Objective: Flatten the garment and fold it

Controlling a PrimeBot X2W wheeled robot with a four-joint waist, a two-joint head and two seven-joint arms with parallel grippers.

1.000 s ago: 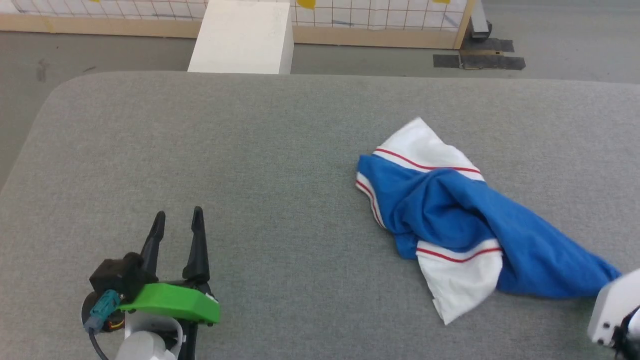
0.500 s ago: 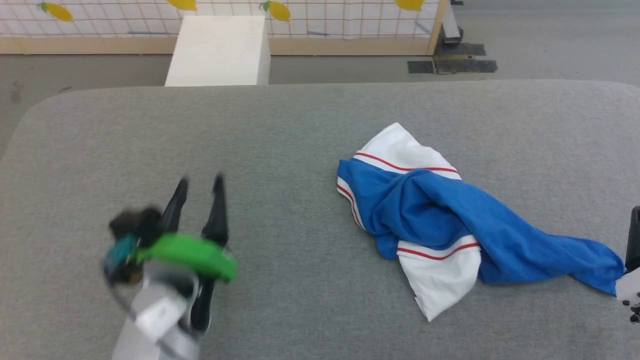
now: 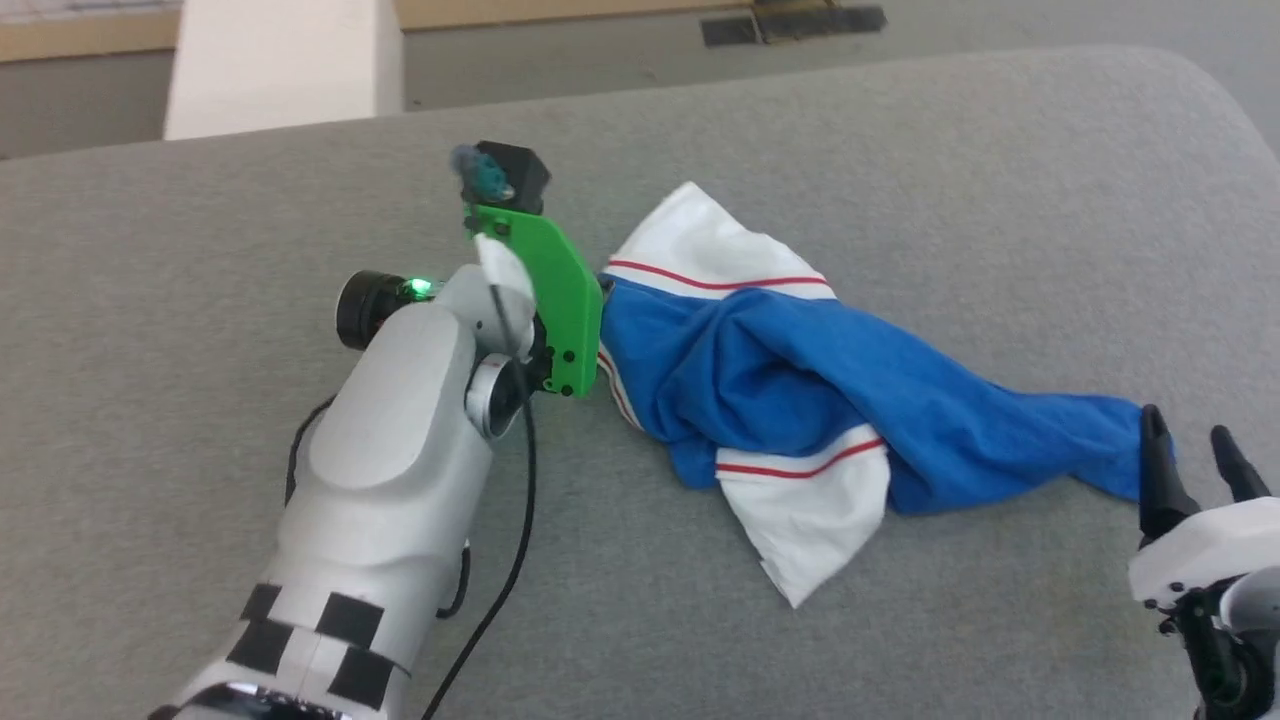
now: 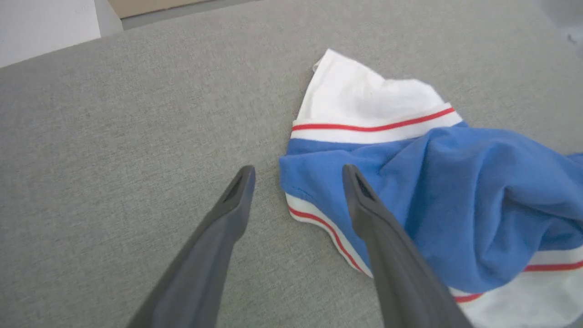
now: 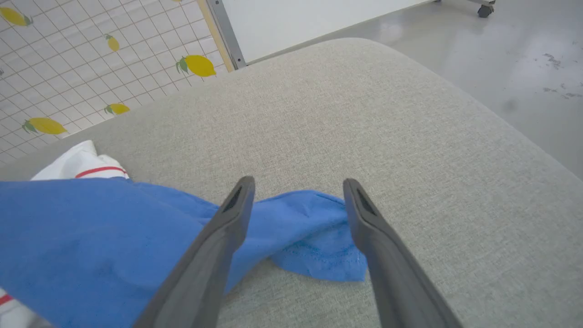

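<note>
Our left gripper (image 4: pixel 298 169) and right gripper (image 5: pixel 298 181) gape wide, each framing an end of the crumpled garment (image 3: pixel 800 380), so we judge flattening next needs both pinched shut.

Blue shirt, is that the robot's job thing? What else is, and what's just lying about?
Job: crumpled royal-blue jersey shirt with white, red-striped sleeves; open left gripper; open right gripper; grey fabric table.
Lying about: white block; black floor tape; lemon-print grid panel.
</note>
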